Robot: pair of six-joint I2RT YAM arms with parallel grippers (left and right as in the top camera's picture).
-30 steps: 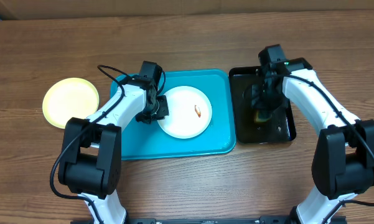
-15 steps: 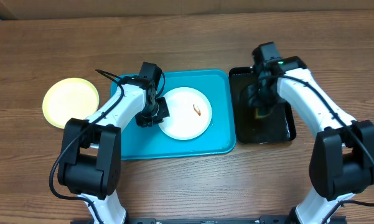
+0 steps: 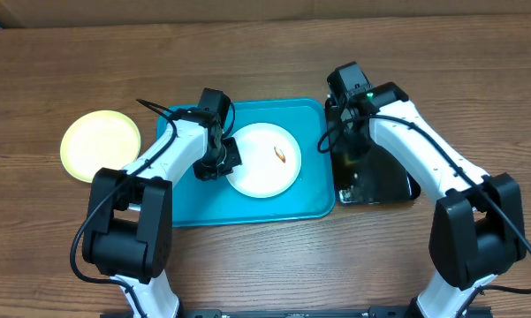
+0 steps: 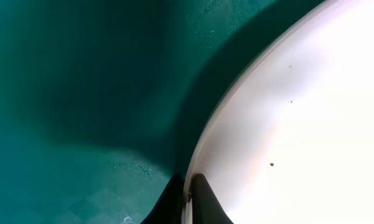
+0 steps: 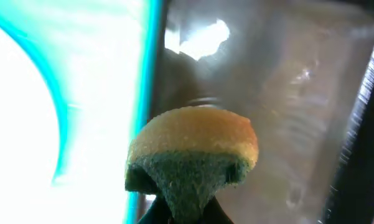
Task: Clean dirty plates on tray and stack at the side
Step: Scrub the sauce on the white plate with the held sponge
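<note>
white plate (image 3: 263, 170), one – yellow plate (image 3: 100, 145), one – sponge (image 5: 193, 146), one

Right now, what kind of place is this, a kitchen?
Probably a robot test bench, not a kitchen: a plain wooden table, a turquoise tray holding one smeared white plate, and a sponge pinched in the robot's right hand.

Left arm (image 3: 163, 159) angled forward and inward, elbow bent. Left gripper (image 3: 214, 164) points down, fingers (image 4: 202, 200) pinched tight on the rim of a white plate (image 4: 299, 124). Right arm (image 3: 424, 152) stretched forward and across toward the left one. Right gripper (image 3: 345, 146) points down, clamped on a sponge (image 5: 193, 155) at its tips.
</note>
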